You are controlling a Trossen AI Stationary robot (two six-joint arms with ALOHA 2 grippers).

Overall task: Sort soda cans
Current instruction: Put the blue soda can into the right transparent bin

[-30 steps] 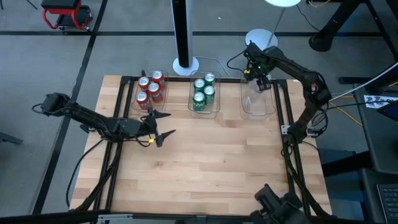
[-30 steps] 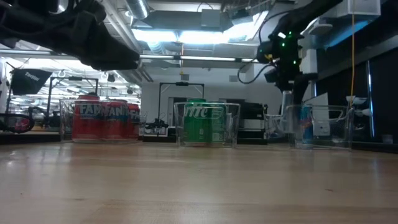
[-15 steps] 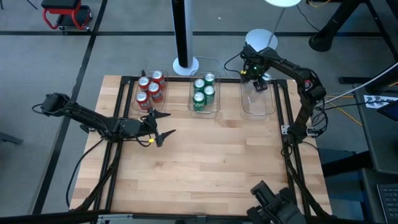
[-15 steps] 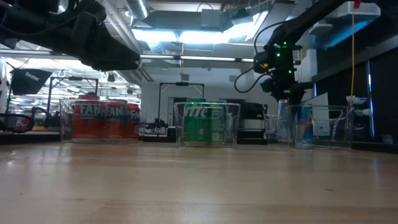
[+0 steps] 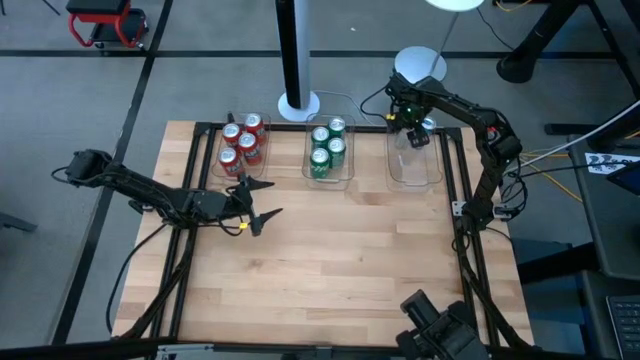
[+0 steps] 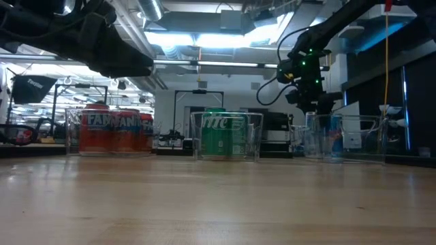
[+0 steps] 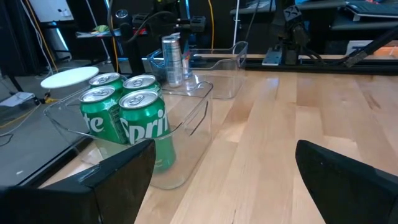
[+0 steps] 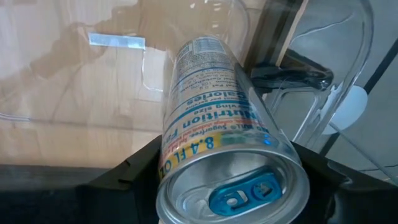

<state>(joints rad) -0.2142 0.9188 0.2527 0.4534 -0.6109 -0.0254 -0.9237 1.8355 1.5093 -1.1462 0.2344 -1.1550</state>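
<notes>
A silver and blue soda can (image 8: 211, 112) is between the fingers of my right gripper (image 8: 227, 177), inside the clear right bin (image 5: 413, 165) near its far end. The same can shows upright in the left wrist view (image 7: 171, 59). My right gripper (image 5: 411, 130) is shut on it. Four red cans (image 5: 240, 143) stand in the left bin and four green cans (image 5: 328, 148) in the middle bin. My left gripper (image 5: 268, 198) is open and empty, level above the table in front of the red and green bins. My right gripper pinches the can's side wall just below its top rim (image 8: 171, 163) between its two fingers (image 8: 317, 177). The fingers come from above, slanting down along the can. The can's lower end (image 8: 199, 50) is down in the bin; whether it rests on the bin's floor I cannot tell.
Black frame rails run along the table's left, right and far sides (image 5: 462, 190). A black post on a white base (image 5: 296, 100) stands behind the bins. The wooden top in front of the bins (image 5: 340, 260) is open room.
My right gripper has come down a little over the right bin, keeping the can between its fingers.
</notes>
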